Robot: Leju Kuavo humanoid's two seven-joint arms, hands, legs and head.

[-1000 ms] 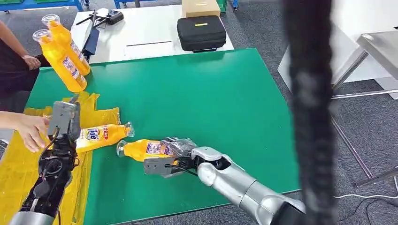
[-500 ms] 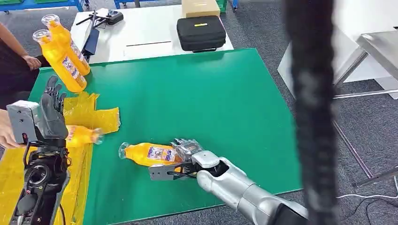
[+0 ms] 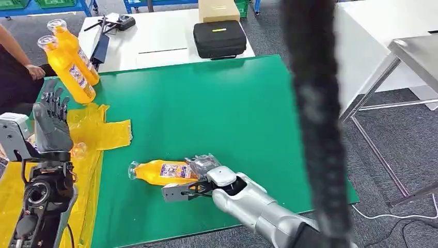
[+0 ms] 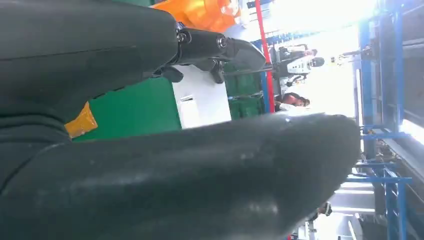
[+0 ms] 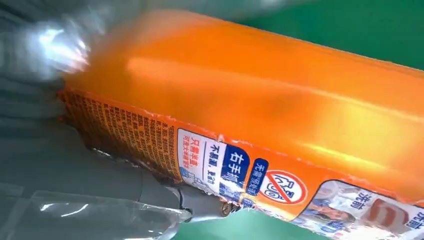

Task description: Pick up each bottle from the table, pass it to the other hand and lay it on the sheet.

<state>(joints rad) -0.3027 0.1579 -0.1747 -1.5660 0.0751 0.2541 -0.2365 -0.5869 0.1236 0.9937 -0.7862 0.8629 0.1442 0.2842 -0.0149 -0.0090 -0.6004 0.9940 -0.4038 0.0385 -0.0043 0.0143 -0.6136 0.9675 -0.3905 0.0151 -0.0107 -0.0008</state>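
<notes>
**Inspection: right hand clamped on a lying bottle, left hand spread and empty**

You have four orange bottles in the head view. Two stand leaning together (image 3: 69,62) at the far left corner of the green table (image 3: 232,103), just beyond the yellow sheet (image 3: 98,129). One bottle (image 3: 160,172) lies on its side on the green surface, near the table's front edge and just right of the sheet, with its clear cap pointing toward the sheet. Of the fourth bottle (image 3: 78,150), lying on the sheet, you see little more than a clear cap; the left hand (image 3: 50,126) hides the rest.

Your right hand (image 3: 204,168) is wrapped around the base end of the lying bottle. The right wrist view shows glossy orange plastic and a printed label with a torn, ragged edge, pressed against the grey hand.

Your left hand is raised over the sheet, fingers straight and spread, holding nothing.

The sheet is thin, crinkled yellow plastic covering the table's left side. The table top is flat, matte green.

Beyond the green table you have one white table (image 3: 165,36) carrying one black zipped case (image 3: 219,39), one cardboard box (image 3: 219,9) and one black controller (image 3: 124,20). A person's hand (image 3: 35,71) rests near the table's far left corner.
</notes>
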